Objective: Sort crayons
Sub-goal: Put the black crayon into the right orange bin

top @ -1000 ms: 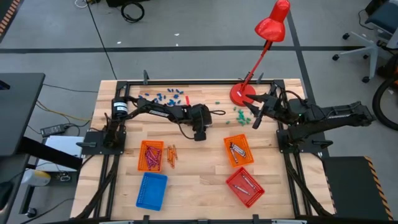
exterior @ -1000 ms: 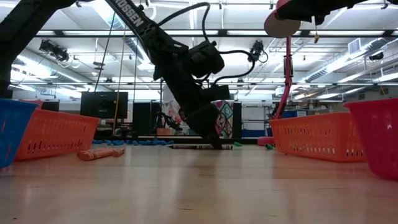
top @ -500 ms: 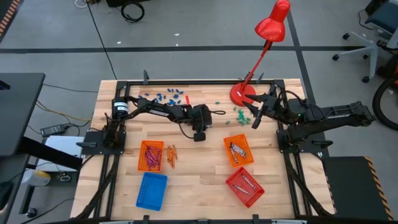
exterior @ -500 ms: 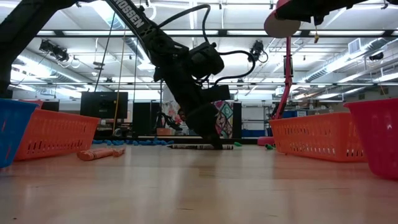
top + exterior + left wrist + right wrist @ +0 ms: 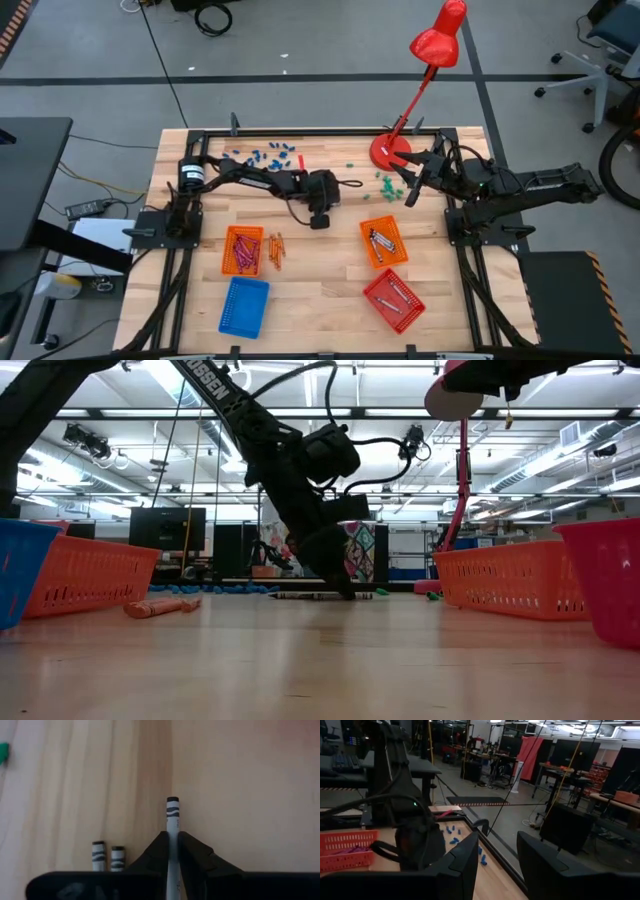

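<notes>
My left gripper (image 5: 320, 217) stands near the table's middle, fingers down on the wood, shut on a grey crayon (image 5: 172, 817) with black bands. This crayon (image 5: 320, 596) lies flat on the table in the low view. Two more grey crayons (image 5: 107, 856) lie beside it. Orange crayons (image 5: 276, 248) lie on the table next to the left orange basket (image 5: 243, 250). Blue crayons (image 5: 270, 155) and green crayons (image 5: 385, 182) are scattered at the far side. My right gripper (image 5: 495, 865) hangs open above the table's far right, near the lamp base. My left gripper pinches the grey crayon's two long sides (image 5: 172, 837) between its two fingers. The fingers (image 5: 195, 855) come from above, slanting down. The crayon runs out from between them, one banded end (image 5: 172, 801) free, and lies flat on the table (image 5: 300, 596).
A blue basket (image 5: 244, 305) sits at the near left. An orange basket (image 5: 384, 241) and a red basket (image 5: 393, 298), both with crayons, sit at the near right. A red desk lamp (image 5: 395, 150) stands at the far right. Bare wood lies between the baskets.
My left gripper has stayed in place over the table's middle and its fingers have drawn together onto the grey crayon, which still lies flat on the wood.
</notes>
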`<act>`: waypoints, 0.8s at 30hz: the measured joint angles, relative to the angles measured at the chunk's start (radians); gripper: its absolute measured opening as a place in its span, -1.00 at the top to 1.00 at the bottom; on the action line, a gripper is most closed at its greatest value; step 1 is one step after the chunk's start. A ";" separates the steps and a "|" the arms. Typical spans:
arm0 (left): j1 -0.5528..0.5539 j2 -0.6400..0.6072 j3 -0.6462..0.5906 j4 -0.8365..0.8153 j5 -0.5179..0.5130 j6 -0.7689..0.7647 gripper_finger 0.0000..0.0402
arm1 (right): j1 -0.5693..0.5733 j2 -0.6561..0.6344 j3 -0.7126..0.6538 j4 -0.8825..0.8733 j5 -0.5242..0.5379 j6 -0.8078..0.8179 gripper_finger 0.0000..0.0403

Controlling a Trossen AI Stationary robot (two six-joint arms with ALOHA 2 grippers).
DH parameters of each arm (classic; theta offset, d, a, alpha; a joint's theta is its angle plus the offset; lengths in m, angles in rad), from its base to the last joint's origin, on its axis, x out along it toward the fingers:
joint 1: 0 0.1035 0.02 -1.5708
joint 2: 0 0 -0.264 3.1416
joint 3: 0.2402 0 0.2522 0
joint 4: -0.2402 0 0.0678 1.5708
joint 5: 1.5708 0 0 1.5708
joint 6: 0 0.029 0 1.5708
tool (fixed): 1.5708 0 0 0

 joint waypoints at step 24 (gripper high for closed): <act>-0.001 -0.105 0.012 -0.056 -0.028 0.053 0.79 | -0.002 0.000 0.000 -0.017 0.008 -0.007 0.31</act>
